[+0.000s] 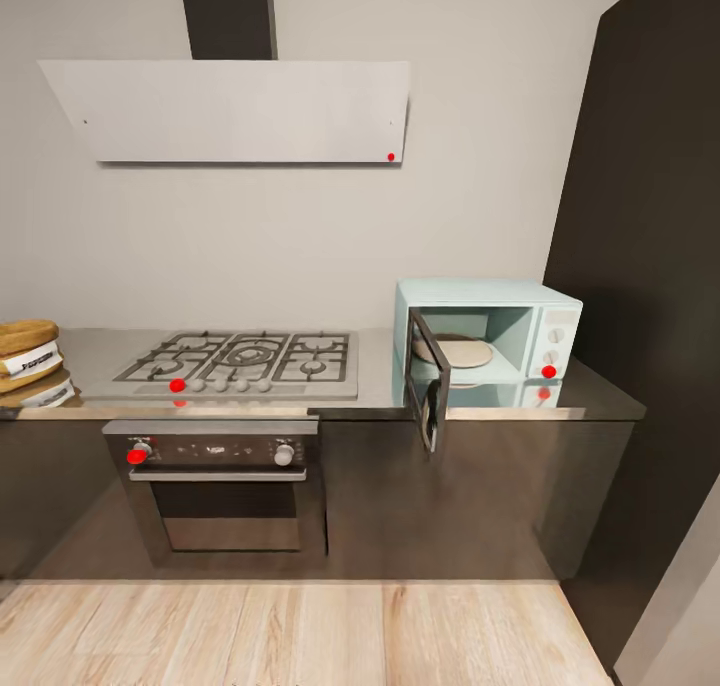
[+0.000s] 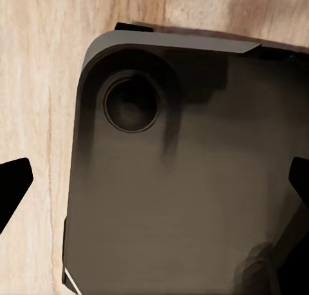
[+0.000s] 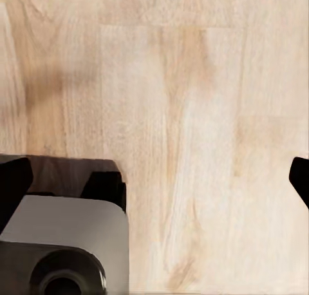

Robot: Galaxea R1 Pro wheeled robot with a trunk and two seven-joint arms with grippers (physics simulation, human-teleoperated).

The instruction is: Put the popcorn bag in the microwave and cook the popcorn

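The popcorn bag (image 1: 26, 358) stands on the grey countertop (image 1: 380, 391) at the far left edge of the head view, partly cut off; its brown rolled rim and white label show, while the popcorn inside is hidden. The mint-blue microwave (image 1: 500, 338) sits at the counter's right end with its door (image 1: 428, 394) swung open toward me and a round plate (image 1: 452, 352) inside. My left gripper (image 2: 158, 182) is open, hanging over my own dark base (image 2: 193, 198). Open too, the right gripper (image 3: 156, 179) hangs above the wooden floor (image 3: 193, 114), holding nothing.
A gas hob (image 1: 240, 361) lies in the counter between bag and microwave, with a steel oven (image 1: 225, 491) below and a range hood (image 1: 230, 111) above. A tall dark cabinet (image 1: 640, 266) rises right of the microwave. Wooden floor (image 1: 300, 631) stretches before the cabinets.
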